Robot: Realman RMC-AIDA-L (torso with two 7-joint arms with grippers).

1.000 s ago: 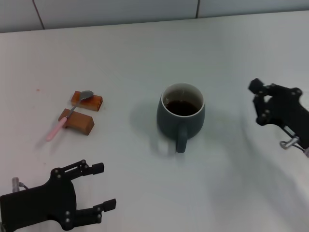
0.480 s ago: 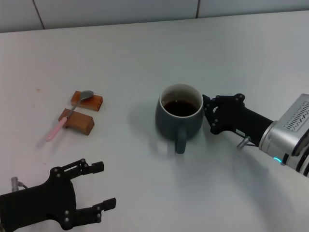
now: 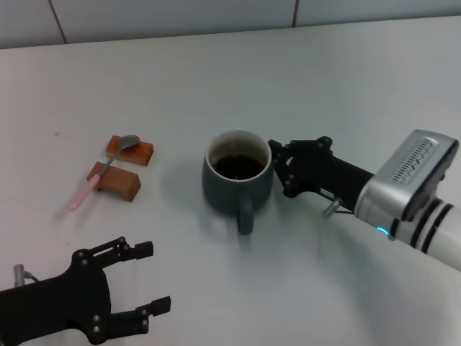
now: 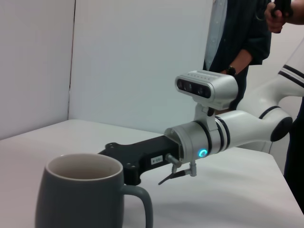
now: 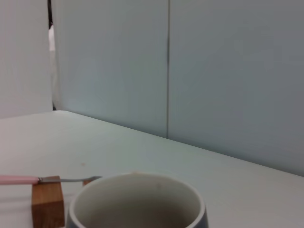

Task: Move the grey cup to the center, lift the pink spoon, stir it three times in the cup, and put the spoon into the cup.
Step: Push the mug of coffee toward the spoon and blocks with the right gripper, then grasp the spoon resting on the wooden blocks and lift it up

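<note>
The grey cup stands near the table's middle with dark liquid inside and its handle toward me. It also shows in the left wrist view and the right wrist view. My right gripper is nearly shut, with its fingertips against the cup's right wall; it also shows in the left wrist view. The pink spoon lies across two wooden blocks at the left, bowl on the far block; it also shows in the right wrist view. My left gripper is open and empty near the front left edge.
Two brown wooden blocks hold the spoon off the white table. A person stands behind the robot in the left wrist view. A panelled wall runs along the table's far edge.
My right arm has swung in from the right, met the cup and pushed it leftward toward the table's middle. The left gripper and the spoon have not moved.
</note>
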